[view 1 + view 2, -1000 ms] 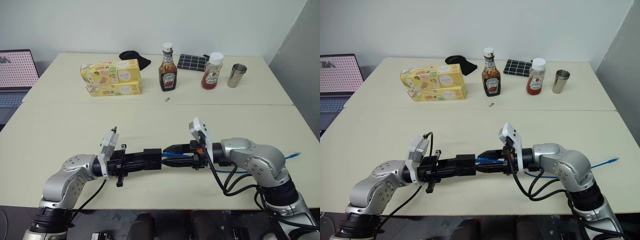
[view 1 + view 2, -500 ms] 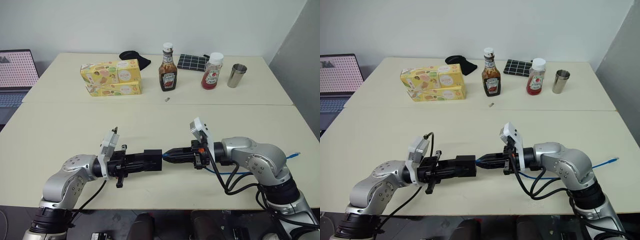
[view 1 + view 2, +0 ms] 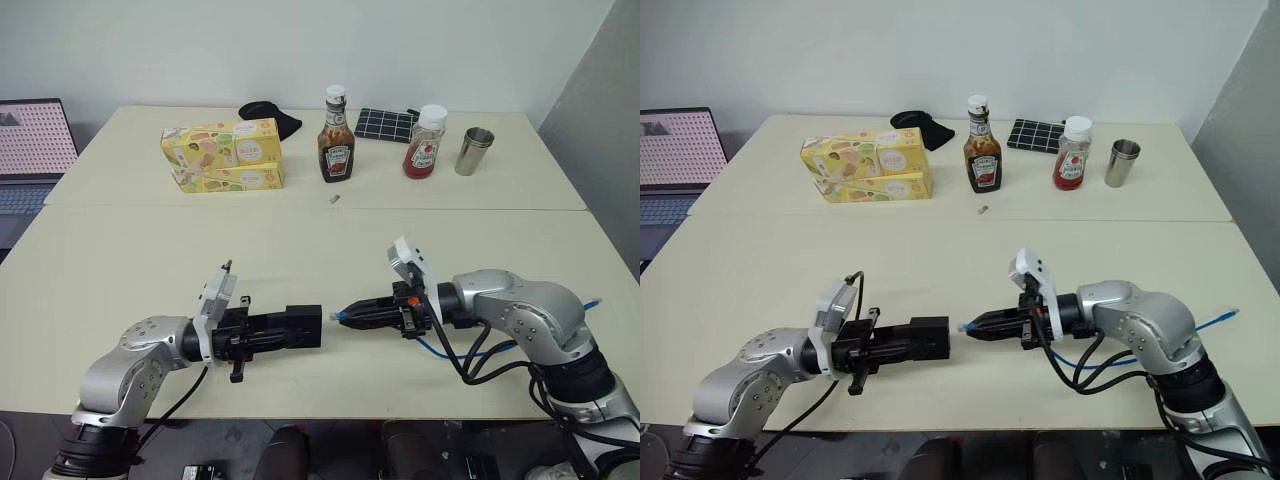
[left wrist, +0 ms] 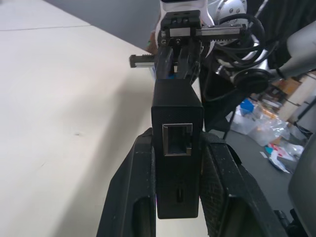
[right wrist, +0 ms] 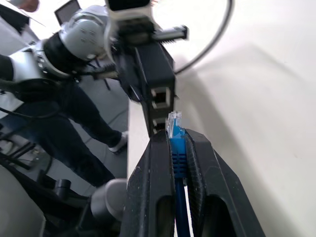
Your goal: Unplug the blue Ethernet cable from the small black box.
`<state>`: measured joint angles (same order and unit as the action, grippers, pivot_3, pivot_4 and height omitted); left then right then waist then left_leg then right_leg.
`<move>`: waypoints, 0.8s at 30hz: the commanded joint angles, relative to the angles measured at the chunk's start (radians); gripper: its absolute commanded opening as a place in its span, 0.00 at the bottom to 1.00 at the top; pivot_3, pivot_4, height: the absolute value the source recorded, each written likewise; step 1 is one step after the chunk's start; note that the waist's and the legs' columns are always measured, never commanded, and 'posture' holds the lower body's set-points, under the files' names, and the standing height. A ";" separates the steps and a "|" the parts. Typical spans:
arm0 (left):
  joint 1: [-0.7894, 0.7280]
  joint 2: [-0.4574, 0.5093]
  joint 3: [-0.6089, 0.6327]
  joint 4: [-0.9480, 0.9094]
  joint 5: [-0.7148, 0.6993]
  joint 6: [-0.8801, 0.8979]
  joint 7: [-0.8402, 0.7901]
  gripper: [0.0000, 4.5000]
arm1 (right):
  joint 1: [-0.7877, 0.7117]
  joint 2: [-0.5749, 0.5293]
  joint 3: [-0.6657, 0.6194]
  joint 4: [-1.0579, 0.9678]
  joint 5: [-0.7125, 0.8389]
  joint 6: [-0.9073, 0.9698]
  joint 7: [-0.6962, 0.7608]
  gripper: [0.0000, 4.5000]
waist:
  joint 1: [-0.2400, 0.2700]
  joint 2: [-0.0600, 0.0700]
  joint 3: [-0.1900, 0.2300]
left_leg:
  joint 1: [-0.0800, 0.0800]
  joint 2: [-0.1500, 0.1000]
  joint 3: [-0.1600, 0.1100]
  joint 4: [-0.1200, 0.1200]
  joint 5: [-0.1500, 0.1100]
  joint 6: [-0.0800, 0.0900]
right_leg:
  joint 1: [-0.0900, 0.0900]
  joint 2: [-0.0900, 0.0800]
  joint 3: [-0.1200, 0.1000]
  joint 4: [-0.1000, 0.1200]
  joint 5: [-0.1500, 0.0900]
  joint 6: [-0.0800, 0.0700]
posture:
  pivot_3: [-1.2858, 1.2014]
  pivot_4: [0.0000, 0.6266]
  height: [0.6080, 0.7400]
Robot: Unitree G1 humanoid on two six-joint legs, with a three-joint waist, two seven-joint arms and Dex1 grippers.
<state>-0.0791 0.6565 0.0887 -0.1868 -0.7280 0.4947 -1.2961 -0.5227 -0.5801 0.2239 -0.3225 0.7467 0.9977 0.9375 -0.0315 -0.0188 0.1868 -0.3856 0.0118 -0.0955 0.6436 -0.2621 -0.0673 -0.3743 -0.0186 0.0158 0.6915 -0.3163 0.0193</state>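
The left gripper (image 3: 300, 327) is clamping the small flat matte-black box (image 3: 303, 326) by its two flat sides above the cream table (image 3: 300, 240), while the right gripper (image 3: 352, 314) is pinching the thin bright-blue Ethernet cable (image 5: 176, 148) just behind its clear plug, which is sitting free just beside the box. One box and one cable are showing; the box looks light and rigid. The cord looks limp, so the stiff boot behind the plug is probably the best hold.
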 commanded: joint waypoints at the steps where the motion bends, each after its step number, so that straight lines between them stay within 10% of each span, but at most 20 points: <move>1: 0.020 0.008 0.044 -0.026 -0.022 -0.005 0.017 0.17 | 0.007 -0.014 -0.042 -0.010 0.007 -0.017 0.009 0.01 | 0.000 0.000 0.000 | 0.000 0.000 0.000 0.000 0.000 0.000 | 0.000 0.000 0.000 0.000 0.000 0.000 | 0.52 0.24 1.00; 14: 0.015 -0.017 0.095 -0.035 -0.009 0.008 0.163 0.17 | -0.122 0.178 -0.050 0.665 -0.543 -0.596 -0.470 0.01 | -0.001 0.000 0.000 | 0.000 0.000 0.003 0.000 0.000 0.000 | -0.002 0.000 0.002 0.001 0.000 0.000 | 0.52 0.24 1.00; 24: -0.039 -0.076 0.120 -0.006 0.106 -0.036 0.432 0.17 | -0.099 0.143 -0.064 0.593 -0.562 -0.626 -0.320 0.65 | 0.000 0.000 0.000 | -0.001 0.001 0.004 0.000 0.000 0.000 | -0.003 -0.001 0.003 0.002 0.000 0.000 | 0.52 0.24 1.00</move>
<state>-0.0936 0.5957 0.1659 -0.1888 -0.6597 0.4952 -0.9476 -0.6251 -0.4096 0.1720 0.3633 0.1782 0.3796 0.5652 -0.0320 -0.0184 0.1870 -0.3865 0.0127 -0.0912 0.6437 -0.2621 -0.0675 -0.3775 -0.0191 0.0185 0.6937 -0.3161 0.0192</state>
